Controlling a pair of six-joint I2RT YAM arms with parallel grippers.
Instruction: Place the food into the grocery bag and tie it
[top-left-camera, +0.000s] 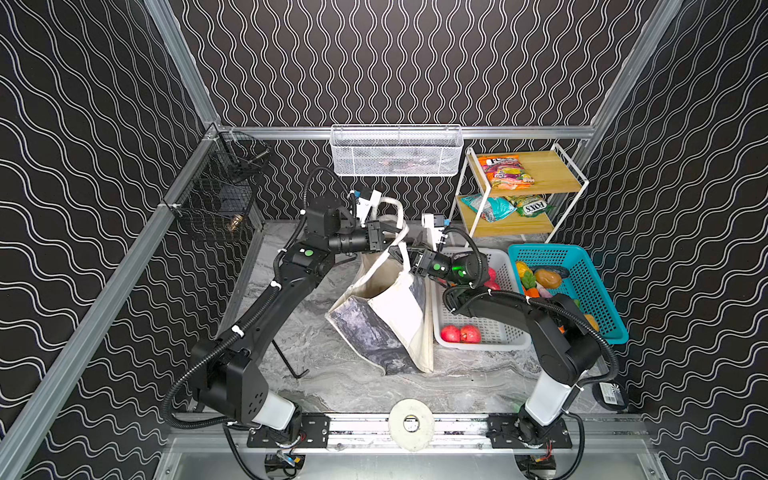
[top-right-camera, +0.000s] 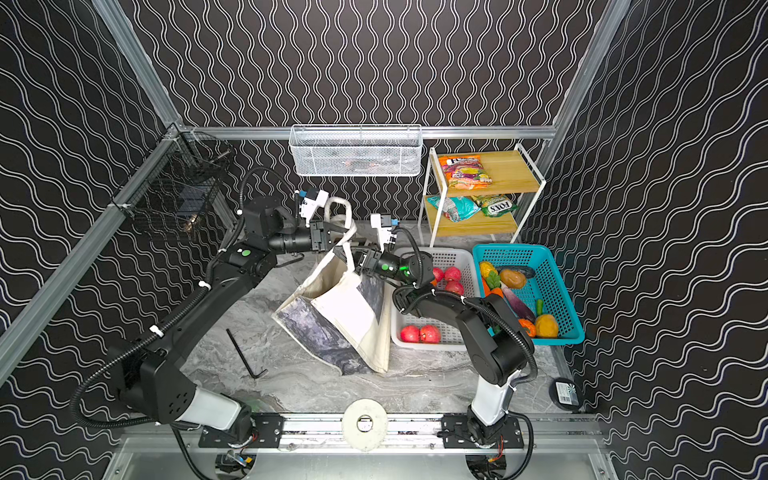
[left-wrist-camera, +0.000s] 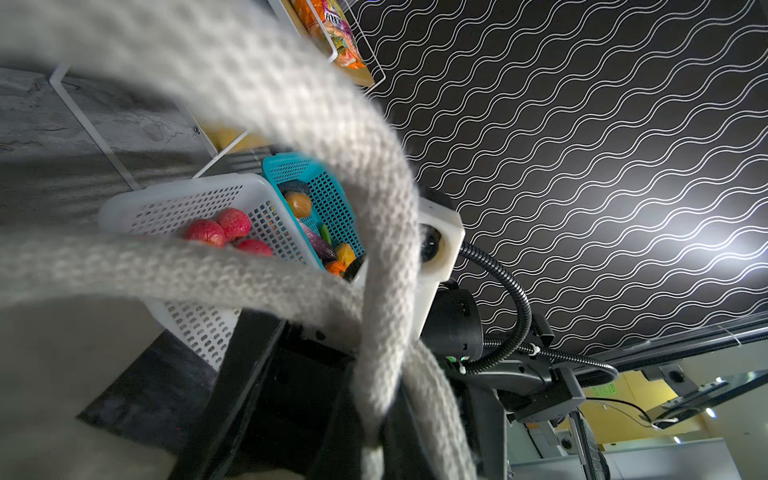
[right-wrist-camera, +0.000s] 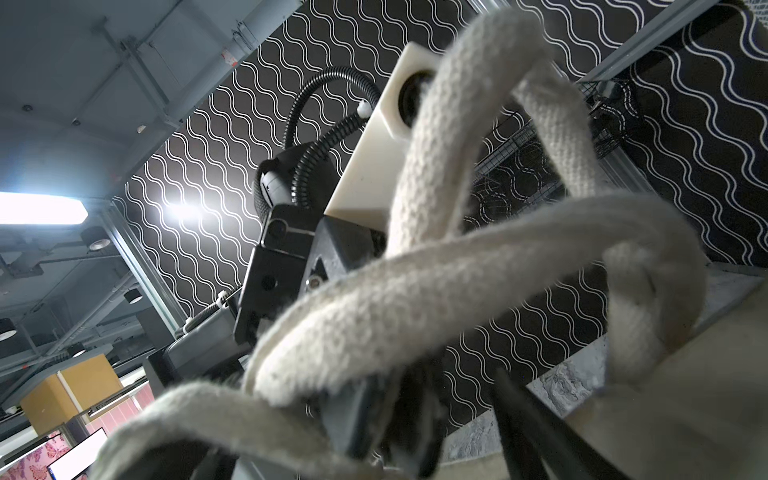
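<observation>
**Handles crossed over the grocery bag, food outside it**

Nearest to me, on the desk (top-left-camera: 353, 390) in front of the grocery bag (top-left-camera: 390, 316), there is only a black hex key (top-left-camera: 289, 359), off to the bag's left. The bag stands in the middle of the desk, mouth upward and sagging open. I see no food in the part of its inside that shows.

Just above the bag's mouth my two grippers meet. My left gripper (top-left-camera: 390, 235) is pressed together on a handle loop (top-left-camera: 392, 208), which rises upright behind it. My right gripper (top-left-camera: 400, 251) comes in from the bag's right side. Its jaws look spread, with handle strands lying across them and nothing pinched. In the right wrist view the strands cross in a loose knot. The free strand runs roughly from one gripper to the other, and my right gripper is the nearer, so I judge the next pull is its job.

Right of the bag, touching it, is the white basket (top-left-camera: 482, 345) with red apples (top-left-camera: 460, 333). Beyond that is the teal basket (top-left-camera: 598, 291) with toy vegetables (top-left-camera: 547, 278). Behind the bag and to its right, the shelf rack (top-left-camera: 540, 224) holds snack packets (top-left-camera: 505, 171).
</observation>
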